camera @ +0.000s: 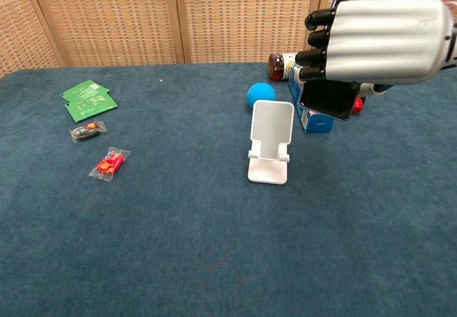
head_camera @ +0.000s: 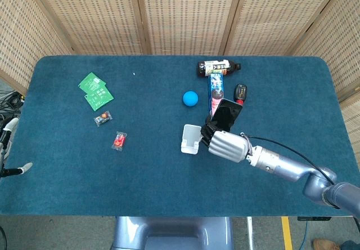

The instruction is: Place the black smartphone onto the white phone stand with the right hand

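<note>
My right hand (head_camera: 226, 144) (camera: 378, 40) grips the black smartphone (head_camera: 225, 115) (camera: 327, 100) and holds it up in the air, just right of the white phone stand (head_camera: 190, 139) (camera: 270, 143). The stand sits upright on the blue cloth mid-table with nothing on it. In the chest view the phone hangs below the curled fingers, above and to the right of the stand's back plate. Only a small part of my left hand (head_camera: 10, 148) shows at the far left edge of the head view, partly over the table's left edge; how its fingers lie is not visible.
Behind the stand lie a blue ball (head_camera: 190, 98) (camera: 259, 93), a cookie box (head_camera: 216, 97) (camera: 308, 100), a dark bottle (head_camera: 217, 67) on its side and a small black-and-red item (head_camera: 239, 95). Green packets (head_camera: 94, 90) (camera: 88, 98) and two small wrapped sweets (head_camera: 118, 141) (camera: 109, 163) lie at the left.
</note>
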### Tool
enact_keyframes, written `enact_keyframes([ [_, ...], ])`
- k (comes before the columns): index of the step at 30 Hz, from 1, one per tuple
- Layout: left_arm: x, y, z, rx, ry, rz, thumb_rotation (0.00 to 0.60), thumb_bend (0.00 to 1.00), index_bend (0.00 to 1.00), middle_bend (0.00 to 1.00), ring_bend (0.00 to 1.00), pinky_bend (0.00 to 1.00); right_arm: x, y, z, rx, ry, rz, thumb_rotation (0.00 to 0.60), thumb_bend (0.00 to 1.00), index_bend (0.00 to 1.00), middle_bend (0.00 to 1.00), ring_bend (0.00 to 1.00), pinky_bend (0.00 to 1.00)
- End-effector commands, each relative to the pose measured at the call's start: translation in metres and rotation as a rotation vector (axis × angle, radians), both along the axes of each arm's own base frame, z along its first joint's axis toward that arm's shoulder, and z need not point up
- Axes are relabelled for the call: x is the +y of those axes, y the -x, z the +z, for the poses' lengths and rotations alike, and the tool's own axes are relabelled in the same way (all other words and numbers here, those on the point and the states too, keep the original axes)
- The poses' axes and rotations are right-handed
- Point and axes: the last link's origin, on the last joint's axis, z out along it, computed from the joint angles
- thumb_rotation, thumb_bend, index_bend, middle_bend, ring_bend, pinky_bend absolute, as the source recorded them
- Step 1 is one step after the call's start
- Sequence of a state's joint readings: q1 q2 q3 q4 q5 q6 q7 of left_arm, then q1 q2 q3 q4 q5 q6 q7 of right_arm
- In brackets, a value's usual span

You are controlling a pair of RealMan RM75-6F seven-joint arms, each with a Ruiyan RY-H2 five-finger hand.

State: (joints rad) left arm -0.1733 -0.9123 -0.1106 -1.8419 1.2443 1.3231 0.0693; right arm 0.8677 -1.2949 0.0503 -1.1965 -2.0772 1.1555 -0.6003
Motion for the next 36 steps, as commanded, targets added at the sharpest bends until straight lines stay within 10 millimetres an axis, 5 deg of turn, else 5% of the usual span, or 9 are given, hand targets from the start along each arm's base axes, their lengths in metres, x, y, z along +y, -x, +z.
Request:
enact_keyframes([
  [1,0.001,0.001,0.0,-0.003,0.0,0.004,0.6,0.0,0.0,0.0,0.0,0.0,-0.011,-0.017,-0.017,0.041,0.051,-0.001,0.6,0.31,0.56,0.58,0.5,0.36],
  [12,0.004,0.008,0.002,-0.014,0.005,0.03,0.6,0.0,0.0,0.0,0.0,0.0,-0.001,-0.047,-0.051,0.113,0.035,0.102,0.6,0.31,0.56,0.59,0.5,0.36],
  [21,0.003,0.01,0.004,-0.032,0.001,0.035,0.6,0.0,0.0,0.0,0.0,0.0,-0.006,-0.047,-0.079,0.177,0.035,0.096,0.6,0.32,0.56,0.6,0.51,0.36],
  [36,0.003,0.012,0.007,-0.044,0.002,0.037,0.6,0.0,0.0,0.0,0.0,0.0,-0.006,-0.043,-0.097,0.217,0.037,0.094,0.6,0.31,0.56,0.6,0.51,0.36],
])
